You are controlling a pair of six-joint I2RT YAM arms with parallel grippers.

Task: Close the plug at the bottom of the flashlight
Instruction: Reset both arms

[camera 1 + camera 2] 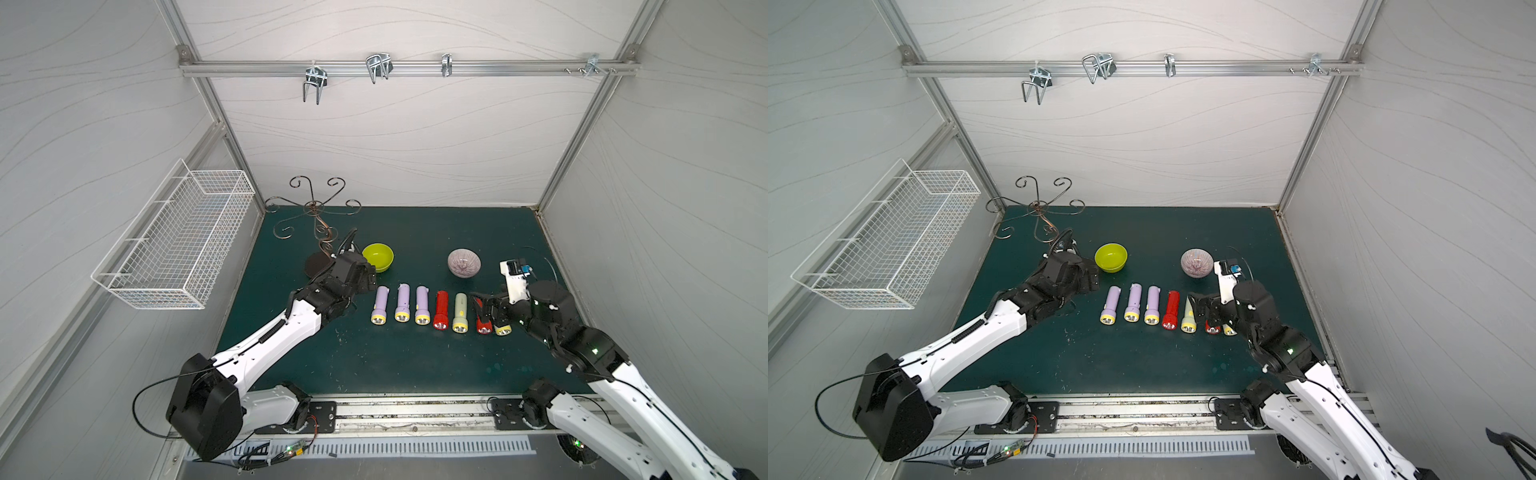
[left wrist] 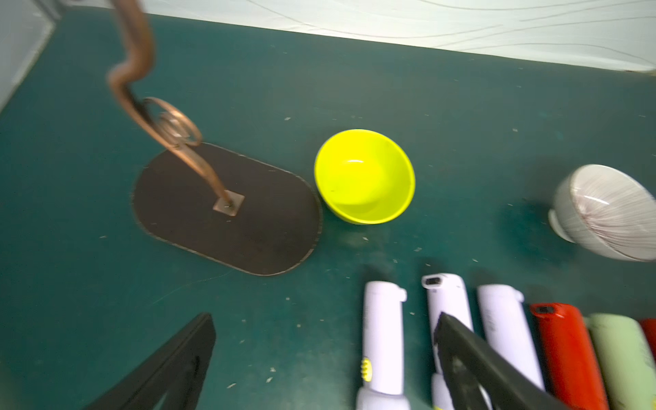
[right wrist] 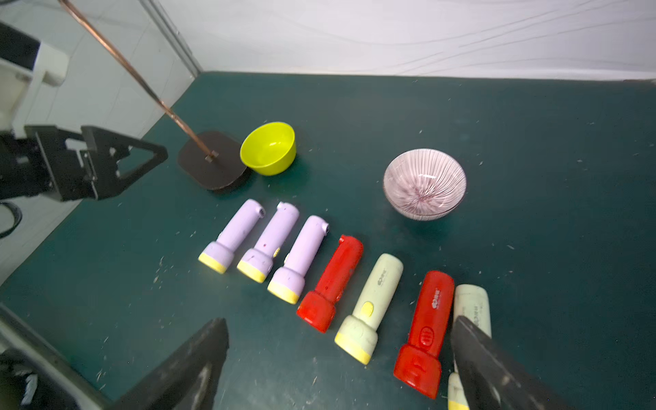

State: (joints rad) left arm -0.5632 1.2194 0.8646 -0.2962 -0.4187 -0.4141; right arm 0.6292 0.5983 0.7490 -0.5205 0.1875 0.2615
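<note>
Several flashlights lie side by side on the green mat, heads toward the front edge: three purple [image 1: 402, 302], a red one [image 1: 441, 309], a pale green one [image 1: 460, 312], another red [image 3: 426, 319] and a pale one [image 3: 474, 305]. The middle purple flashlight [image 2: 447, 298] shows a dark slot at its bottom end [image 2: 431, 281]. My left gripper [image 2: 324, 330] hangs open just left of the row by the purple bottoms, holding nothing. The right gripper [image 3: 339, 324] is open above the right end of the row and partly hides the last two flashlights in both top views.
Behind the row sit a yellow-green bowl [image 1: 378, 257] and a striped bowl [image 1: 464, 262]. A curly metal hook stand rises from a dark oval base [image 2: 266, 230] close behind my left gripper. On the left wall hangs a white wire basket [image 1: 178, 241].
</note>
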